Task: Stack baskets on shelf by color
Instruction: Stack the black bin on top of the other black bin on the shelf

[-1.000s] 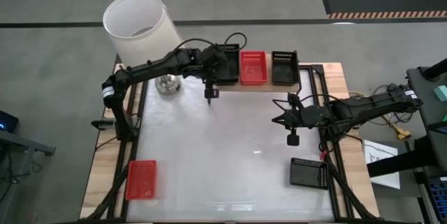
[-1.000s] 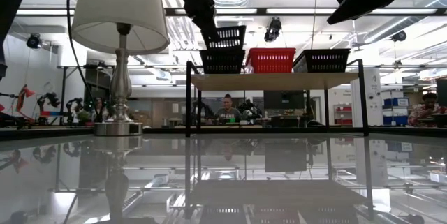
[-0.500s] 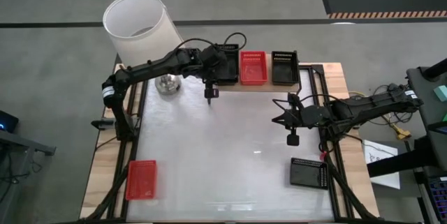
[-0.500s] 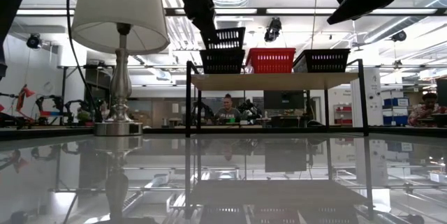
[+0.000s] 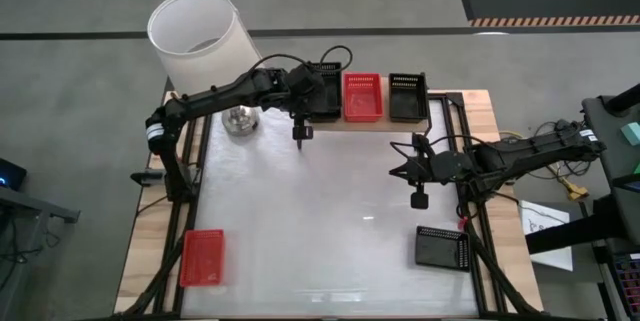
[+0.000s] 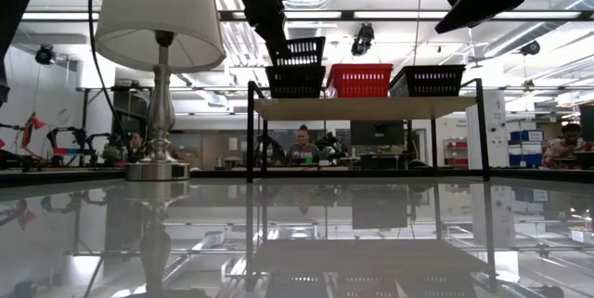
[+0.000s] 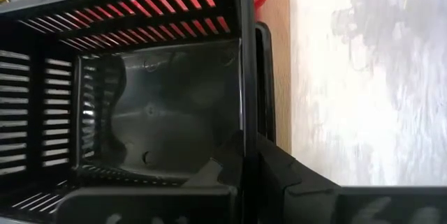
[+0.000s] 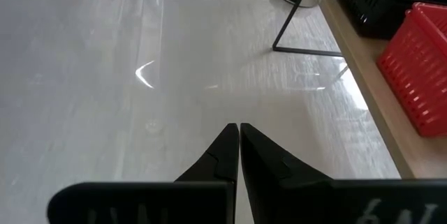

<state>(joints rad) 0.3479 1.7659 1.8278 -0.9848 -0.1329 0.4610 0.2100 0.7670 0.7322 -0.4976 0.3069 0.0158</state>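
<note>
Fingers (image 7: 279,175) of our left gripper (image 5: 303,111) pinch the black basket (image 7: 140,105) by its thin, stiff rim, which looks light; our right fingers (image 8: 230,155) are closed on nothing.

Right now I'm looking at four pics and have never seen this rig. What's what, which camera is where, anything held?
It is a table with two dark robot arms, each ending in a two-finger gripper.

The high view looks straight down. The low view looks level across the tabletop into the room. The other two come from cameras on each arm's wrist.

At the far edge stands a low wooden shelf. On it sit a black basket, a red basket and another black basket. The left gripper is shut on the wall of a tilted black basket, held over the first one. The right gripper, shut and empty, hangs above the table's right side.

On the table lie a flat red basket, a third black basket and a lamp.
</note>
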